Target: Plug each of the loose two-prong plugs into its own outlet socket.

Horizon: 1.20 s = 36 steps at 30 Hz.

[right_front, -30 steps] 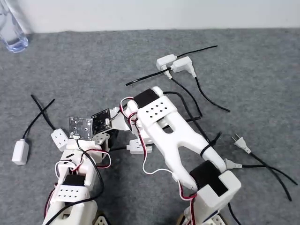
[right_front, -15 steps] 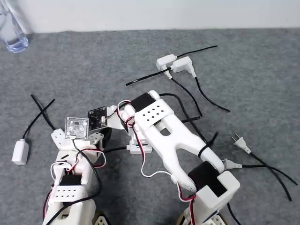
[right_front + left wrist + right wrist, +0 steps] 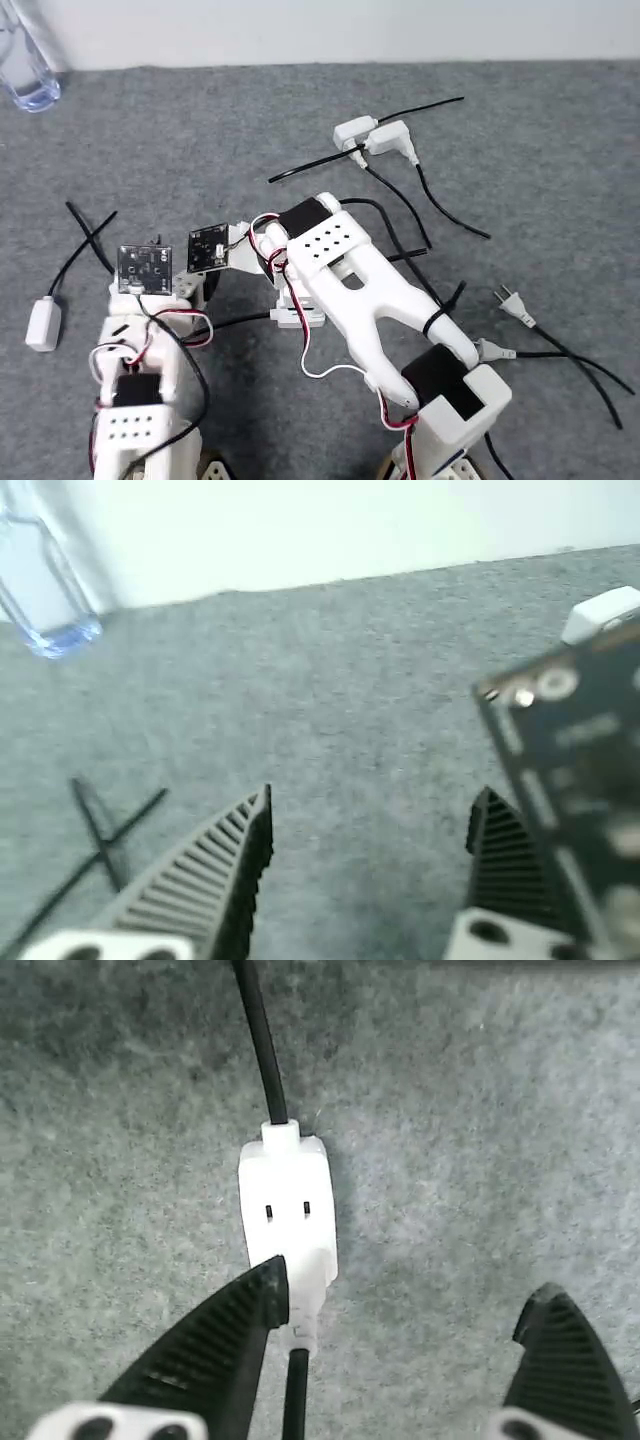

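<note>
Left jaws, spread wide, have swung leftward from the socket (image 3: 297,316).

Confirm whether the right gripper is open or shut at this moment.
Open. The right gripper has its jaws wide apart over the white socket, and nothing is clamped between them.

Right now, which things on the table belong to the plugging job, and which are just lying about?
Job: loose two-prong plug; pale plug beside it; white socket with two slots; white cable end, far left, likely a socket; white pair, apparently already joined.
Lying about: clear glass container in the far corner.
</note>
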Tool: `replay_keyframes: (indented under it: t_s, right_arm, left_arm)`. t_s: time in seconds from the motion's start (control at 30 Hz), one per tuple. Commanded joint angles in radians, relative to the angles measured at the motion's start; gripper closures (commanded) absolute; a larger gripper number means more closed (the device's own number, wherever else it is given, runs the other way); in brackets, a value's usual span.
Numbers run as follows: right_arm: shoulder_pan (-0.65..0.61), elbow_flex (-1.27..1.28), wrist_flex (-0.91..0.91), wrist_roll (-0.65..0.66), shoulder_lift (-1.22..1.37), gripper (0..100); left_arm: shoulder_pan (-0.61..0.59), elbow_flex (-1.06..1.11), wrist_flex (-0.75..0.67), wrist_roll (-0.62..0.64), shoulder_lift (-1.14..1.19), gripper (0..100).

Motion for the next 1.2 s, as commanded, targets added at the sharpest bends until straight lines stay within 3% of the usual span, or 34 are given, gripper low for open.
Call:
replay_keyframes:
  t_s: [0.0, 0.07, 0.13, 0.27, 0.4, 0.47, 0.77, 1.17]
  right_arm:
    - [-0.022, -0.058, -0.015, -0.015, -0.018, 66.3]
    - [-0.025, -0.058, -0.015, -0.017, -0.018, 66.3]
    - [-0.025, -0.058, -0.016, -0.017, -0.018, 66.3]
    - [-0.025, -0.054, -0.016, -0.02, -0.018, 66.3]
    - [-0.025, -0.052, -0.016, -0.02, -0.008, 66.3]
    - [-0.025, -0.052, -0.019, -0.02, -0.007, 66.3]
    - [-0.031, -0.005, -0.025, -0.025, 0.073, 66.3]
    - [-0.064, -0.003, -0.134, -0.071, 0.283, 66.3]
  left_arm:
    - [-0.115, -0.136, 0.526, -0.074, -0.385, 70]
    - [-0.187, -0.148, 0.706, -0.135, -0.563, 70]
    - [-0.264, -0.148, 0.783, -0.216, -0.565, 70]
    - [-0.519, -0.045, 0.712, -0.334, -0.47, 70]
    - [-0.747, 0.094, 0.601, -0.351, -0.502, 70]
    - [-0.81, 0.096, 0.634, -0.35, -0.522, 70]
    - [-0.842, 0.096, 0.93, -0.35, -0.549, 70]
    - [-0.842, 0.096, 0.968, -0.348, -0.549, 70]
